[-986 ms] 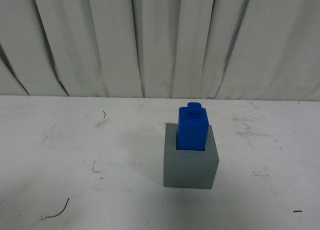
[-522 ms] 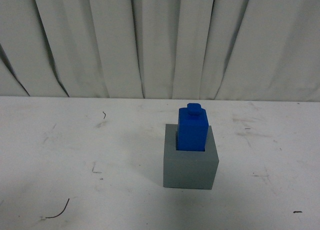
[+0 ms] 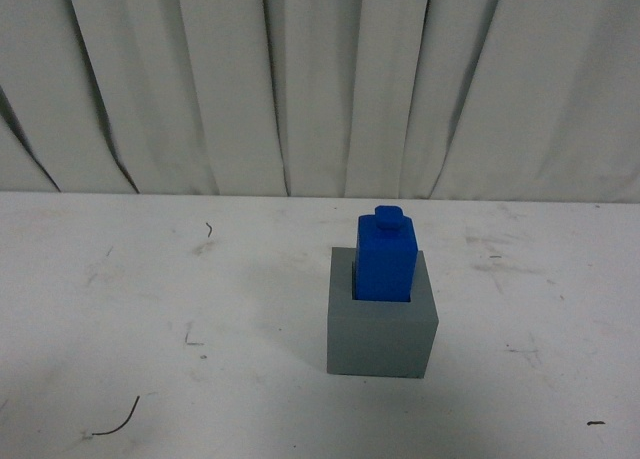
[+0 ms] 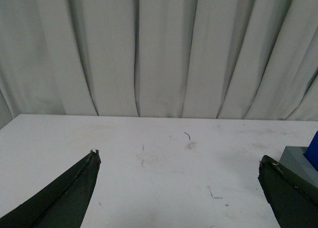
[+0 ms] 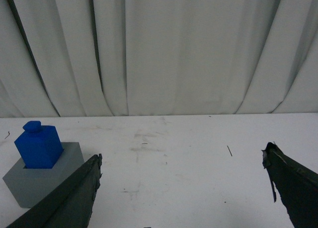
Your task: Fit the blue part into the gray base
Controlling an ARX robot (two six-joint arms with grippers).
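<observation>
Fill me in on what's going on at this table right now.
Nothing is being handled at this moment. The blue part stands upright in the recess of the gray base on the white table, so the insertion looks done. In the front view neither arm appears. The left gripper and right gripper are both open, hold nothing and sit apart from the blocks, seen only through their own wrist cameras.

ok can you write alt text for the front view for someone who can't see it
A bright blue part stands upright in the recess of a gray base on a scuffed white table, right of center. A white pleated curtain hangs behind, and no arm or end effector is in view.
</observation>
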